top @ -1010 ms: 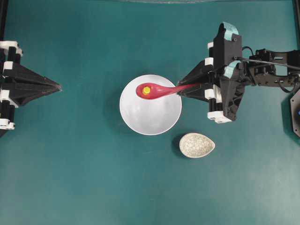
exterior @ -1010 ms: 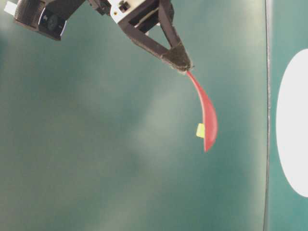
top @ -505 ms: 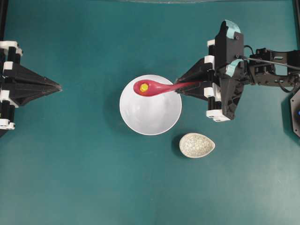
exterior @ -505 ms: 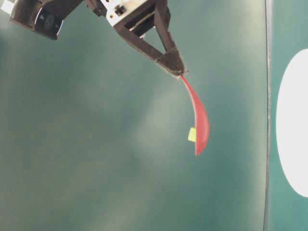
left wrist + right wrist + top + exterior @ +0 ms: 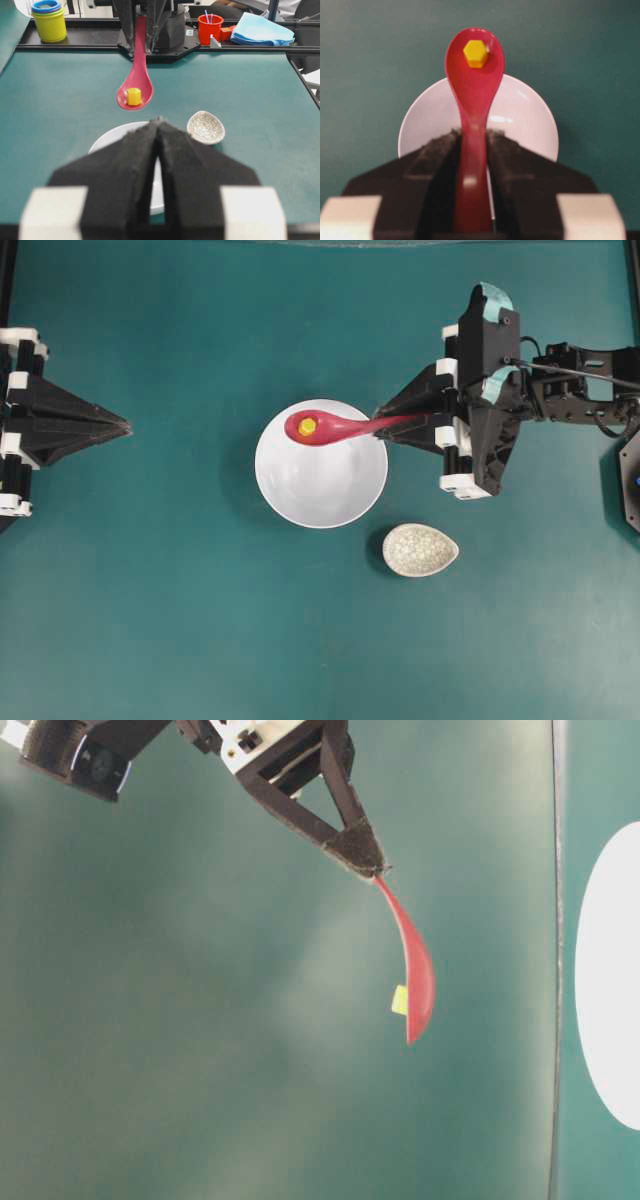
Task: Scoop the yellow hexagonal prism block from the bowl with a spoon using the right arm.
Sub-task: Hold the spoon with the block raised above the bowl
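The yellow hexagonal prism block (image 5: 307, 425) rests in the scoop of the pink-red spoon (image 5: 335, 428). The spoon is held level above the far part of the white bowl (image 5: 320, 485). My right gripper (image 5: 385, 428) is shut on the spoon's handle, just right of the bowl's rim. In the right wrist view the block (image 5: 475, 53) sits near the tip of the spoon (image 5: 472, 100), with the bowl (image 5: 525, 120) beneath. Seen from table level, the spoon (image 5: 415, 980) and block (image 5: 399, 1000) hang clear of the bowl. My left gripper (image 5: 125, 425) rests shut and empty at the left edge.
A small speckled egg-shaped dish (image 5: 420, 549) lies just right of and in front of the bowl. In the left wrist view, beyond the table's end, stand a yellow cup stack (image 5: 48, 20), a red cup (image 5: 209, 27) and a blue cloth (image 5: 262, 30).
The right gripper has raised the spoon, with the block in it, a little, then held still. The left arm has not moved.
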Controlling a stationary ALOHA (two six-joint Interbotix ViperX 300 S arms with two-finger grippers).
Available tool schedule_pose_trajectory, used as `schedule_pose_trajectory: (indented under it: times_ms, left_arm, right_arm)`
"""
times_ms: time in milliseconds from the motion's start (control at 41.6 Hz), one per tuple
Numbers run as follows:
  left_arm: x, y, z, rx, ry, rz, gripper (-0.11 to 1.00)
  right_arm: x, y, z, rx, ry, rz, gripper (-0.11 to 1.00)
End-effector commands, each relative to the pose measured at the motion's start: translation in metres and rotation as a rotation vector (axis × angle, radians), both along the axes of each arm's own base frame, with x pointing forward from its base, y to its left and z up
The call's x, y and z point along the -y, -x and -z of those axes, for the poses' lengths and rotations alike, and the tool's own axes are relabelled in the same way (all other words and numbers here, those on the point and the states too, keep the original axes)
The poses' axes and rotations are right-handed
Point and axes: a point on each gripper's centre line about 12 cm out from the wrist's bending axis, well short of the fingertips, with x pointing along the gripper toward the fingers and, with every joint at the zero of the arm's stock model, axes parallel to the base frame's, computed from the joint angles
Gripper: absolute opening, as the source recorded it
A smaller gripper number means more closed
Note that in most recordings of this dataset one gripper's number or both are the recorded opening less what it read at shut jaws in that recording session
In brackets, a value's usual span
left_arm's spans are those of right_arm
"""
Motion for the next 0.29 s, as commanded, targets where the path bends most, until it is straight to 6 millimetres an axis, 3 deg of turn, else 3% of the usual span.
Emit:
schedule_pose_trajectory:
  times_ms: [0,264]
  left_arm:
    - [0.0000,-0.0026,-0.0076,0.017,-0.003,0.000,0.00]
    - [0.0000,-0.0026,-0.0078,0.018,-0.003,0.000,0.00]
  right_arm:
    - [0.0005,-0.0011,-0.0210,0.063,0.007,0.003,0.24]
    - [0.0006,-0.0012,-0.0213,0.066,0.006,0.005,0.24]
